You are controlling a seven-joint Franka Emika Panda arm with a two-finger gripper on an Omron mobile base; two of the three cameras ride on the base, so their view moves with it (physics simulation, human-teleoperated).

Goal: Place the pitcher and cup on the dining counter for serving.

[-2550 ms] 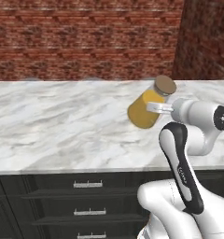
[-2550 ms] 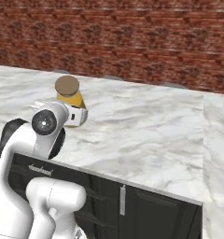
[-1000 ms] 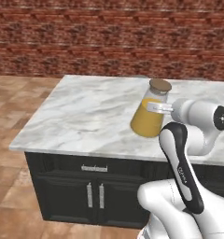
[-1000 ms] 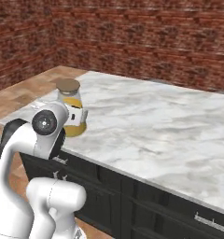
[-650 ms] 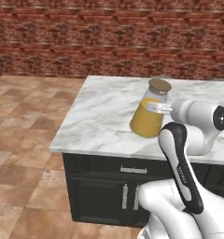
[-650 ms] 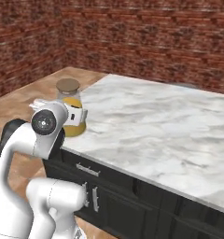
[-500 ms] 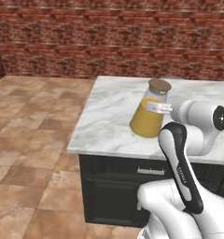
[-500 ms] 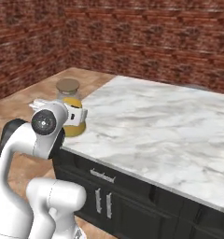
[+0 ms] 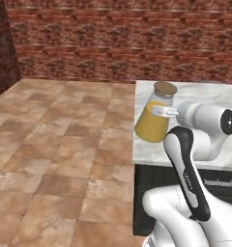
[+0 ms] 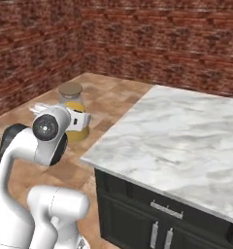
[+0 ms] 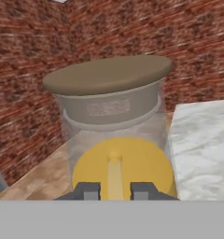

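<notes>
Left base view, right of centre: the gripper (image 9: 162,111) is clamped on the pitcher (image 9: 153,118), carried in the air beside the tabletop (image 9: 205,91) edge. Transport step, I judge; next, reach the dining counter and lower it upright.

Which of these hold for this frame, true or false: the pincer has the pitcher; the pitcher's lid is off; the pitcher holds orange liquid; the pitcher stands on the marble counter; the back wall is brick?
1. The pincer holds the pitcher. True.
2. The pitcher's lid is off. False: the round brown cork lid sits on its neck.
3. The pitcher holds orange liquid. True.
4. The pitcher stands on the marble counter. False: it is carried in the air; in the right base view it hangs over the tiled floor, off the counter's end.
5. The wall behind is red brick. True.
</notes>
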